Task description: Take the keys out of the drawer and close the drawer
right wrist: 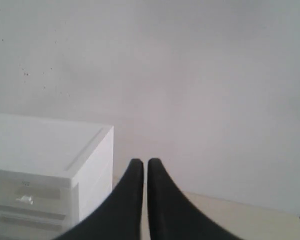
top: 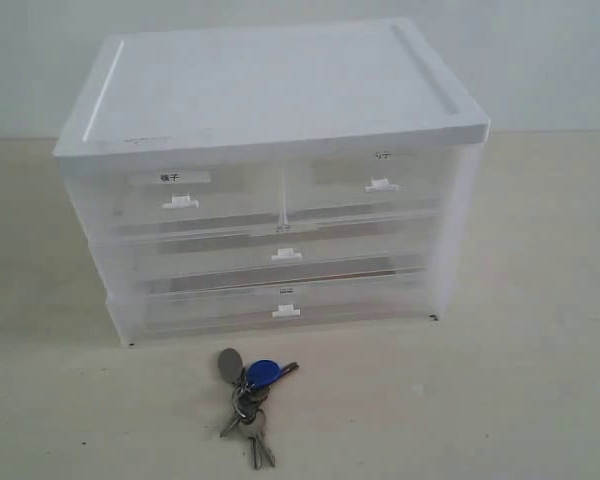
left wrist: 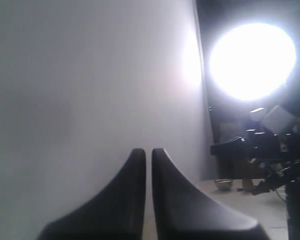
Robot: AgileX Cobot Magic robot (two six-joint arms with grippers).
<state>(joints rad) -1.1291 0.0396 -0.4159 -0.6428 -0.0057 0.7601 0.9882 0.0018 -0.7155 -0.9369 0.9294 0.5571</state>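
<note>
The keys (top: 248, 398), a silver bunch with a blue oval fob and a round grey tag, lie on the table in front of the drawer unit. The drawer (top: 372, 193), the top-right half-width one with a white tab handle, sits pushed in flush with the others. No arm shows in the exterior view. In its own wrist view my left gripper (left wrist: 148, 151) is shut and empty, facing a pale wall. Seen from its wrist, my right gripper (right wrist: 142, 162) is also shut on nothing, held off to the side of the unit's white top (right wrist: 45, 145).
The translucent drawer unit (top: 270, 90) with a white top stands mid-table. Its top-left drawer (top: 180, 200) bears a labelled sticker, and two full-width drawers (top: 286, 252) sit below. A bright lamp (left wrist: 252, 60) and dark equipment (left wrist: 270, 150) show in the left wrist view.
</note>
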